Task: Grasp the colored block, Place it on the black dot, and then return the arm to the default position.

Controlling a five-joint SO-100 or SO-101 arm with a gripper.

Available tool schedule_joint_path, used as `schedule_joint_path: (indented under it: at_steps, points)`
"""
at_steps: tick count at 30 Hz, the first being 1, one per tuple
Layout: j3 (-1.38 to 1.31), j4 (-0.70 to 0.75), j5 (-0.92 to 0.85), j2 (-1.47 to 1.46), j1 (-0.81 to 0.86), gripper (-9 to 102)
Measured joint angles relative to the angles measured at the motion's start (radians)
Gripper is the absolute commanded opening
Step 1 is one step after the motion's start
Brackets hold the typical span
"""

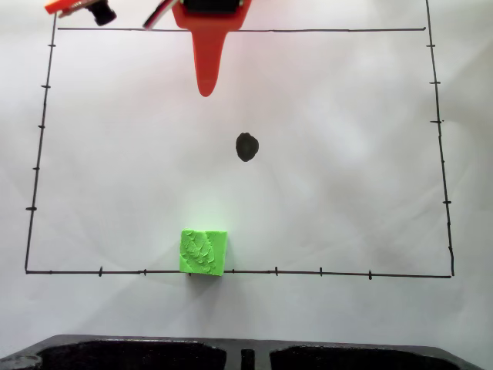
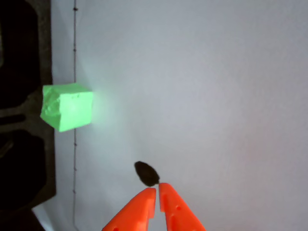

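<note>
Nothing's done yet: the block (image 1: 204, 252) sits on the bottom border line, well apart from the dot (image 1: 246, 146), and the claw (image 2: 157, 191) hangs clenched and empty up top, so grab, place, return all remain.

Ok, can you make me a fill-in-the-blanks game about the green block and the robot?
1. The colored block sits on the drawn black ____ at the bottom of the fixed view.
2. The top of the black dot is ____; nothing sits on it.
3. The end effector has its orange fingers ____.
4. The block's colour is ____.

Missing words: line; bare; shut; green
</note>
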Motion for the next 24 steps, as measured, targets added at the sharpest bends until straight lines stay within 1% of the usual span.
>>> schedule_joint_path:
  at_steps: [21,24]
  points:
    - [0.000,0.000,0.006,0.000,0.008,0]
    - [0.000,-0.040,-0.009,-0.014,0.008,0]
